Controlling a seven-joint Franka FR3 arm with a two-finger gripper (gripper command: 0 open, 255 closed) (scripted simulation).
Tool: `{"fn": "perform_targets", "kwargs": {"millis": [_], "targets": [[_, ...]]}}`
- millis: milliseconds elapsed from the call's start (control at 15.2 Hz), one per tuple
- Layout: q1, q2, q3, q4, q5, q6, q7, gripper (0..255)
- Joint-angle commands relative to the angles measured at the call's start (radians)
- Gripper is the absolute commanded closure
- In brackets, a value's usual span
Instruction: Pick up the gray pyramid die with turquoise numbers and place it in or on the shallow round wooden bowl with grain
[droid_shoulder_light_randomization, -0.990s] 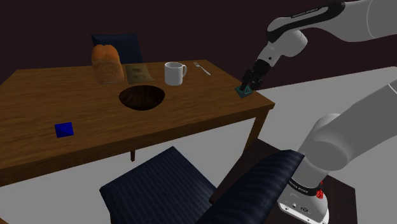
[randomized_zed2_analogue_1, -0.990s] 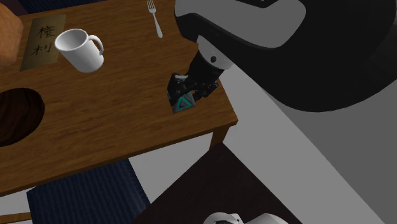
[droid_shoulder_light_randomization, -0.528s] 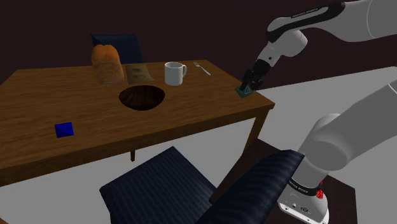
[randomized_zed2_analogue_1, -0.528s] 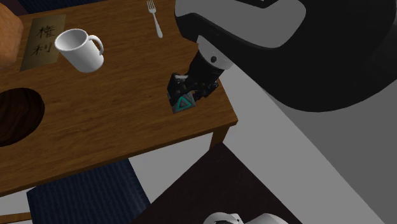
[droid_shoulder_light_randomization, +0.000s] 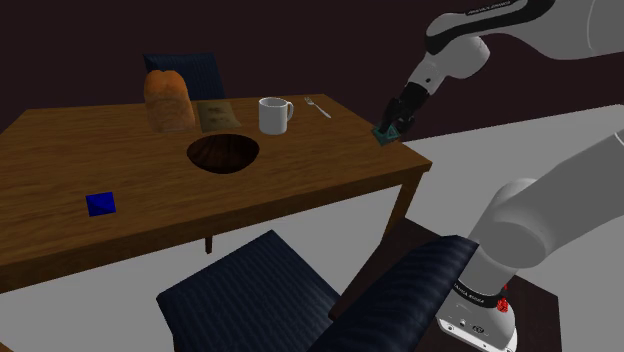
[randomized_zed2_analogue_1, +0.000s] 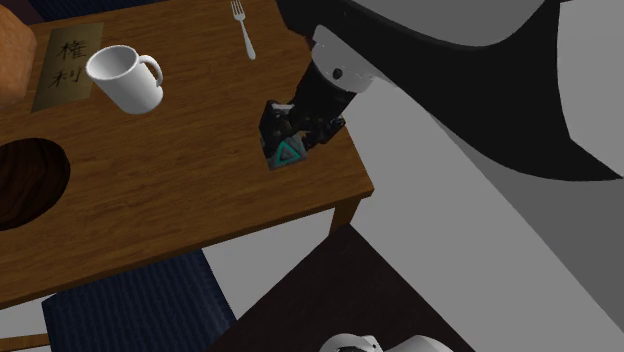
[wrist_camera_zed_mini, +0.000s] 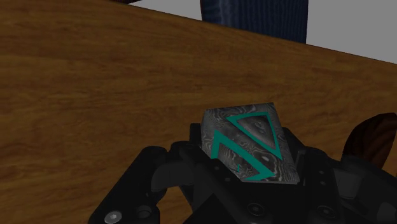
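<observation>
Bowl (droid_shoulder_light_randomization: 223, 154), shallow, round and dark-grained, serves as the marker on the wooden table (droid_shoulder_light_randomization: 310, 170). In the shoulder view, a blue block (droid_shoulder_light_randomization: 100, 204) lies well left of it. A bread loaf (droid_shoulder_light_randomization: 168, 100) and a lettered card (droid_shoulder_light_randomization: 214, 114) sit behind it. A white mug (droid_shoulder_light_randomization: 272, 115) and a fork (droid_shoulder_light_randomization: 317, 107) sit behind and right of it. Far right of the bowl, over the table's corner, the black pincer (droid_shoulder_light_randomization: 392, 124) is clamped on the gray pyramid die (droid_shoulder_light_randomization: 384, 131), whose turquoise markings face the wrist camera.
</observation>
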Motion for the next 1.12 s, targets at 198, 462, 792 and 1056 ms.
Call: {"fn": "perform_targets", "kwargs": {"millis": [198,462,792,1056], "targets": [[-0.001,-0.017,0.010,0.051,-0.006,-0.058,0.034,255],[0.001,-0.025,0.016,0.096,-0.008,-0.104,0.060,255],[0.004,-0.029,0.022,0.157,-0.008,-0.161,0.090,255],[0.008,-0.029,0.025,0.204,-0.006,-0.203,0.110,255]]}}
